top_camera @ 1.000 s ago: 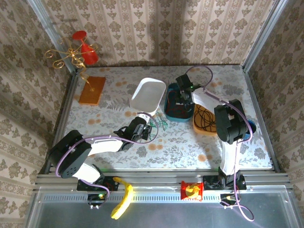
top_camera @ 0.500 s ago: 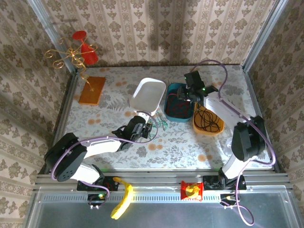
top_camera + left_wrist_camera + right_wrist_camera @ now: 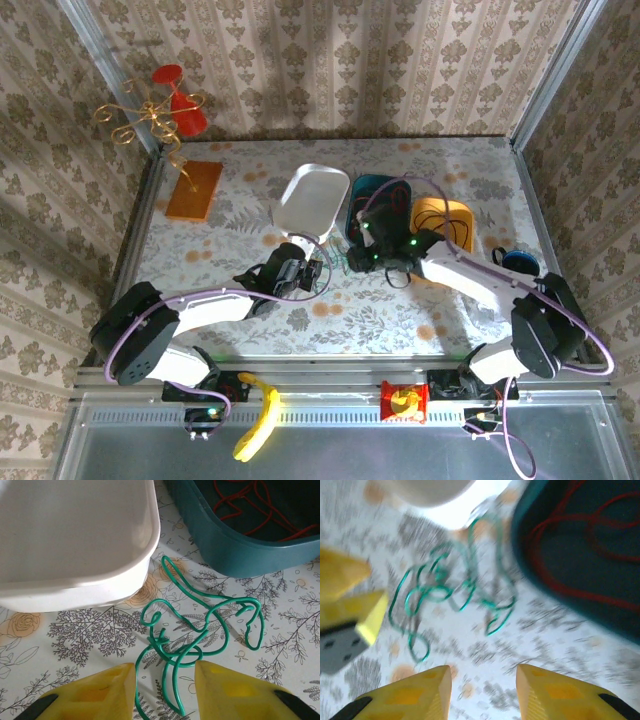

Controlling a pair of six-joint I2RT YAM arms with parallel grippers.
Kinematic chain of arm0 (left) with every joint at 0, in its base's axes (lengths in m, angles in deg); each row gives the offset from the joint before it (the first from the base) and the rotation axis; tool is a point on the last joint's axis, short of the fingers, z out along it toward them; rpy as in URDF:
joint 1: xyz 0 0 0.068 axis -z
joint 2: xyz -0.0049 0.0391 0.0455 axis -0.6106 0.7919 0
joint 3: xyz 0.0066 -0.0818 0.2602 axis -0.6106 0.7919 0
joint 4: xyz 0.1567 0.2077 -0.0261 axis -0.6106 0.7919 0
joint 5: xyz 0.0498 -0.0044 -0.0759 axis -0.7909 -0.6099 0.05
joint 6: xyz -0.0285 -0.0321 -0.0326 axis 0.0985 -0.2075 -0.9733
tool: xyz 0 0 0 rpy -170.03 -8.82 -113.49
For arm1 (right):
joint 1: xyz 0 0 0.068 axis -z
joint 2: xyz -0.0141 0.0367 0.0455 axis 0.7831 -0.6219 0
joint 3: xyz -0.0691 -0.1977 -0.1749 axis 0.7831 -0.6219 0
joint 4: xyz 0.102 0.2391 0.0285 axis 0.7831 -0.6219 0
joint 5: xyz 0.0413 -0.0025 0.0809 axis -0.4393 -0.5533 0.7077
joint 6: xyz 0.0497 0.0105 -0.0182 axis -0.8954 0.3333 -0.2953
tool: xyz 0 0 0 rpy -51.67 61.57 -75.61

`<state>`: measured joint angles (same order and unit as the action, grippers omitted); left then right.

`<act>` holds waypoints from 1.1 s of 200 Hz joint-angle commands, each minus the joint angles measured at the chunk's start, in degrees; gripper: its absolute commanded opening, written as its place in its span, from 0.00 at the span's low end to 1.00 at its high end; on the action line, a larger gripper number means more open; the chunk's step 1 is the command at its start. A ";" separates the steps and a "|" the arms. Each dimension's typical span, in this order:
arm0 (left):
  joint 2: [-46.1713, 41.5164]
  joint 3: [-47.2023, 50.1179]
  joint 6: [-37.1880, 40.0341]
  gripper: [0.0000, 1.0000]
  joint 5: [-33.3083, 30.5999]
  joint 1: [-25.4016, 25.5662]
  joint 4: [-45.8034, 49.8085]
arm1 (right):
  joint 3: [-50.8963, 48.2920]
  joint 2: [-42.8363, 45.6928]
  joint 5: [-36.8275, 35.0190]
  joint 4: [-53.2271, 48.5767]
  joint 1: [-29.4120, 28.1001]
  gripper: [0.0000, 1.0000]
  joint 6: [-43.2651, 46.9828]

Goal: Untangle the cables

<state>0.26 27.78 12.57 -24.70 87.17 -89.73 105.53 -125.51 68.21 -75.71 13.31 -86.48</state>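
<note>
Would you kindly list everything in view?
green cable: one, green, by white tray.
red cable: one, red, in teal tray.
black cable: one, black, in orange tray.
white tray: one, white, centre.
teal tray: one, teal, beside white.
orange tray: one, orange, beside teal.
orange board: one, orange, far left.
ornament: one, red, gold, far left.
blue object: one, blue, right.
red box: one, red, near rail.
yellow object: one, yellow, near rail.
left gripper: one, yellow-fingered, open astride green cable.
right gripper: one, yellow-fingered, open.

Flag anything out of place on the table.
The green cable lies in a knotted squiggle on the bare tablecloth, outside any container, between the white tray and the teal bin. By contrast, the red cable sits inside the teal bin.
</note>
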 commanded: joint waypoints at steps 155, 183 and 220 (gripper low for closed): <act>3.36 3.43 -6.68 0.37 5.73 -6.97 -6.56 | 9.37 -24.68 6.84 1.96 -7.71 0.40 3.43; 3.71 2.86 -4.91 0.37 8.56 -6.65 -6.23 | 7.69 -24.64 2.63 2.49 -7.71 0.30 2.26; 5.24 1.54 -4.09 0.37 12.13 -6.16 -6.47 | 5.04 -20.46 3.09 3.81 -7.09 0.05 3.20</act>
<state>3.87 30.64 6.84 -16.33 80.68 -95.76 113.20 -148.62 73.22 -71.95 5.92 -83.55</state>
